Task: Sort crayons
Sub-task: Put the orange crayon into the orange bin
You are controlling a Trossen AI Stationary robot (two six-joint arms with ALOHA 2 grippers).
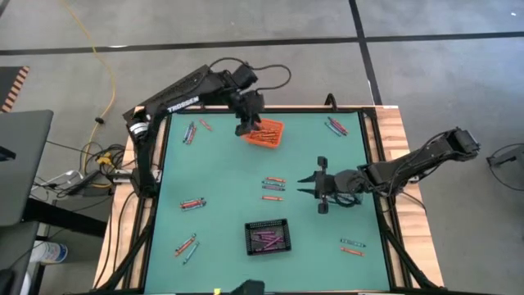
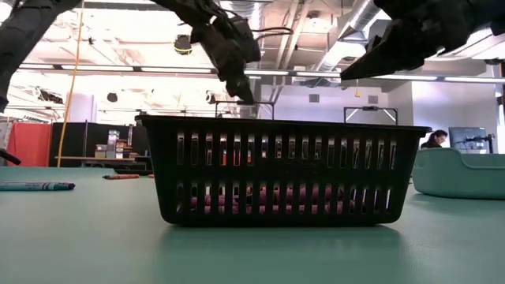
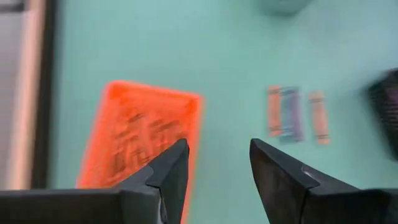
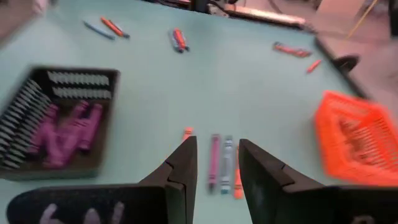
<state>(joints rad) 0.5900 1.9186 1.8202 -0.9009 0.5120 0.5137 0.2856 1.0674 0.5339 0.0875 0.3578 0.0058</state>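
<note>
Crayons (image 1: 273,185) lay scattered over my green table (image 1: 221,172), a small row of them just ahead of my right gripper (image 4: 217,163), whose fingers stood apart and empty. My left gripper (image 3: 219,163) hung over the orange bin (image 1: 264,133) of orange crayons, fingers spread, holding nothing. Purple ones filled the black bin (image 1: 268,237). White lettering on my left arm (image 1: 184,99) read TROSSEN.
</note>
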